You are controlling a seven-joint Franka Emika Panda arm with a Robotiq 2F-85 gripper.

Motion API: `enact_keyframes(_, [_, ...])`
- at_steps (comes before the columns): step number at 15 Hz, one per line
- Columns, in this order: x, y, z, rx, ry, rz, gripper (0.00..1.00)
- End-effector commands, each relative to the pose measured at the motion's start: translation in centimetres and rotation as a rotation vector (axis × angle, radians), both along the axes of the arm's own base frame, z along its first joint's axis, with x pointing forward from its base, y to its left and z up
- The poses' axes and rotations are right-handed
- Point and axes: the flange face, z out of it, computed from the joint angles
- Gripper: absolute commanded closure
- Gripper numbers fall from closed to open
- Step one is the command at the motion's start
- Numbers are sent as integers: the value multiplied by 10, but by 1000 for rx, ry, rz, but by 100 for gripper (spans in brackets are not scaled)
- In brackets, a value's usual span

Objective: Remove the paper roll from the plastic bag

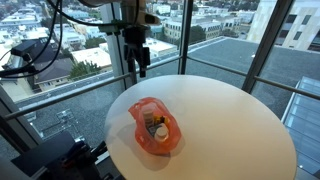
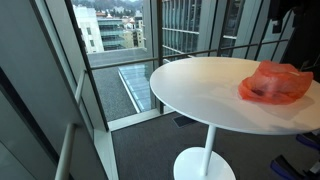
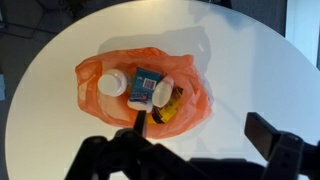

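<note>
An orange plastic bag (image 3: 140, 90) lies open on the round white table (image 3: 240, 60) and shows in both exterior views (image 1: 155, 128) (image 2: 275, 83). Inside it are a white paper roll seen end-on, a blue box (image 3: 146, 84), a second white cylinder (image 3: 163, 93) and a yellow packet (image 3: 166, 112). My gripper (image 3: 200, 122) is open and empty, high above the table and apart from the bag. In an exterior view the gripper (image 1: 141, 58) hangs over the table's far edge.
The table stands on a single pedestal (image 2: 205, 150) next to floor-to-ceiling windows (image 1: 90, 60) with metal frames. Cables and robot equipment (image 1: 30, 55) sit to one side of the arm. Bare tabletop (image 1: 230, 120) spreads around the bag.
</note>
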Motion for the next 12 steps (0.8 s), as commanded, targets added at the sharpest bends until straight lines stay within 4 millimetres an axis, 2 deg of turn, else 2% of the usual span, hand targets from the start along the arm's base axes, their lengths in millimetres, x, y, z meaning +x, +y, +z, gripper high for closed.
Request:
enact_keyframes(1, [-11,-15,-26,22,-28,-39,0])
enact_keyframes(4, [-15,-29,-51,36,-32,-68,0])
enact_keyframes(6, [-17,-42,-60,43,-46,-94,0])
enact_keyframes(12, [-24,-85,-67,44,-102,-203,0])
